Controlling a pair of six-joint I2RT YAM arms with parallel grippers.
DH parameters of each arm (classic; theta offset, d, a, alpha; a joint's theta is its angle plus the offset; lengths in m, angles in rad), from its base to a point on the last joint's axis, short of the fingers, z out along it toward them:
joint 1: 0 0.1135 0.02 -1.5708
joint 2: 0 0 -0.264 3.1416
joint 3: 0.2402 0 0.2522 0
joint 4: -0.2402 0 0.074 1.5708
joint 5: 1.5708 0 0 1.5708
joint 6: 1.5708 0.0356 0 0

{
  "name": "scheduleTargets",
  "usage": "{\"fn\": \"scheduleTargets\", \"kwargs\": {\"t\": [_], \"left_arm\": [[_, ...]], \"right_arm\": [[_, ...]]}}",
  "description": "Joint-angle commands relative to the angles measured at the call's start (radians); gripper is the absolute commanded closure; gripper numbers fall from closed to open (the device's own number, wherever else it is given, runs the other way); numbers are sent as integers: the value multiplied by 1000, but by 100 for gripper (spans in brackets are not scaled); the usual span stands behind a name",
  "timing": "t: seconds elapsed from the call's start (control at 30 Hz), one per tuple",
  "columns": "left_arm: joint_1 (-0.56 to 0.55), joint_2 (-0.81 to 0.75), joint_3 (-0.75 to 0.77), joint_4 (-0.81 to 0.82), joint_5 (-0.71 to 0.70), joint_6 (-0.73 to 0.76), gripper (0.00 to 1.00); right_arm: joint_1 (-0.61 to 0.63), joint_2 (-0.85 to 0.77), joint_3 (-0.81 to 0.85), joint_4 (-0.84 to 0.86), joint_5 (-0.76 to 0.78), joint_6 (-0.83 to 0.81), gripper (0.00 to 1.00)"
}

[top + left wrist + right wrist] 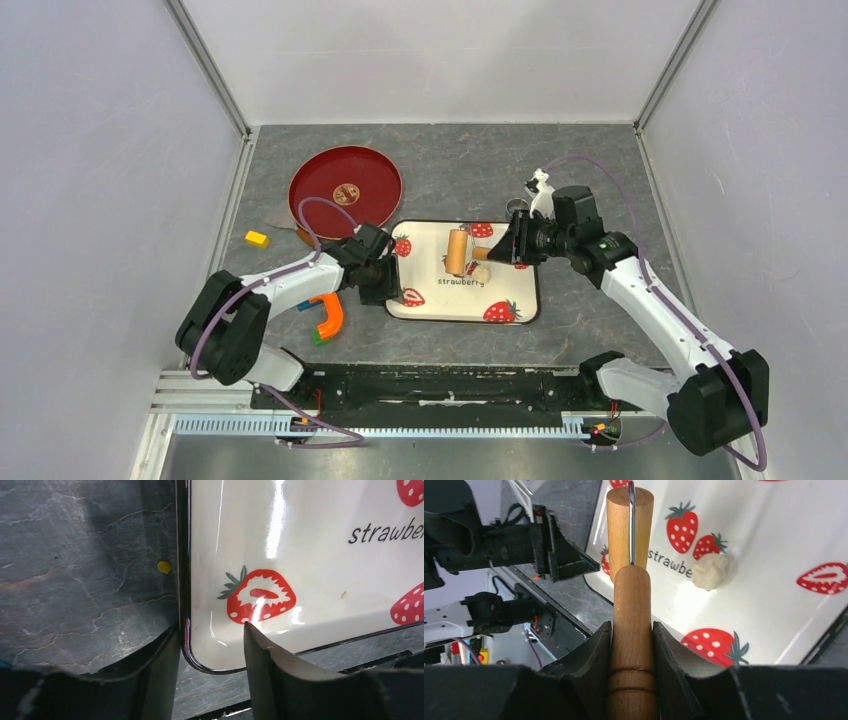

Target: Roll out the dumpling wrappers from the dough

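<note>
Sitting on the strawberry tray (525, 300) a bit right of centre, the dough (710, 571) is one small lump, nothing rolled flat yet. Wooden roller (630, 520) is just left of it, not touching; R gripper (631, 627) is clamped on its handle. L gripper (210, 630) straddles the tray's near-left corner, jaws apart, no grip. Step, prob.: brace tray + line up roller. Next needs L to pinch the rim, then R to bring the roller over the lump w/ downward pressure.
</note>
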Motion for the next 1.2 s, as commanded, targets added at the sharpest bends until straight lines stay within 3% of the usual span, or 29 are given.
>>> {"fn": "scheduleTargets", "kwargs": {"t": [0.0,0.1,0.17,0.53,0.57,0.6,0.73,0.83,0.97,1.17], "left_arm": [[3,17,-6,37,37,33,58],[3,12,-28,15,47,26,88],[2,-7,-69,21,63,11,98],[3,-212,-156,-133,11,9,98],[2,-231,-166,-125,28,0,96],[3,-250,-173,-116,36,-13,89],[4,-285,-164,-124,-36,-32,39],[10,-265,-132,-132,-75,-18,23],[56,-198,-109,-102,-57,5,23],[161,-153,-160,84,158,41,26]], "right_arm": [[-3,-39,29,-63,54,-28,100],[-2,-44,32,-89,82,-34,100],[-3,-44,38,-107,94,-42,100],[-2,-17,165,-237,165,-120,100],[-3,-16,172,-238,156,-132,100],[-2,-19,173,-232,150,-137,100],[-4,-16,191,-235,136,-142,100],[-3,-18,194,-242,140,-149,100],[-3,-16,192,-264,146,-162,100],[-3,-18,200,-285,139,-178,100]]}}
